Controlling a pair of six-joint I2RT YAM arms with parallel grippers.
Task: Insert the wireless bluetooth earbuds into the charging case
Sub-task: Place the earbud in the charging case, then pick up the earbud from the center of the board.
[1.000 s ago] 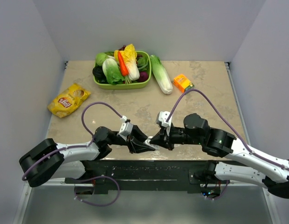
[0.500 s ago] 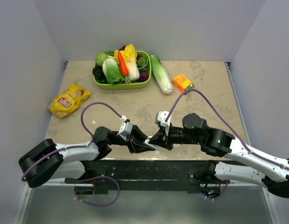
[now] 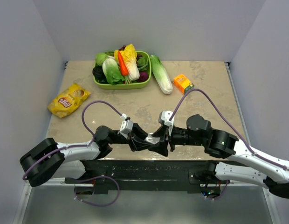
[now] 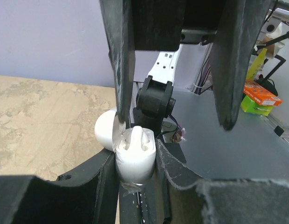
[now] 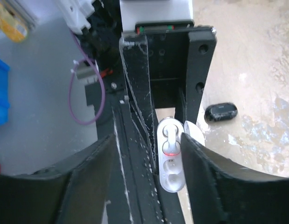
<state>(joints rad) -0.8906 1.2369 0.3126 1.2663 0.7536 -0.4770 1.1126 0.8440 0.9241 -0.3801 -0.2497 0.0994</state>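
My left pincer (image 3: 145, 141) is clamped shut on the white charging case (image 4: 134, 163), holding it near the front edge of the worktop (image 3: 205, 93). The case's lid (image 4: 105, 133) hangs open to one side, and a white earbud (image 4: 137, 137) sits in the top. My right pincer (image 4: 175, 122) faces it with fingers (image 4: 120, 70) spread wide, gripping nothing. The case lies between them, close against one finger. A small glossy black piece (image 5: 220, 112) lies on the worktop beyond.
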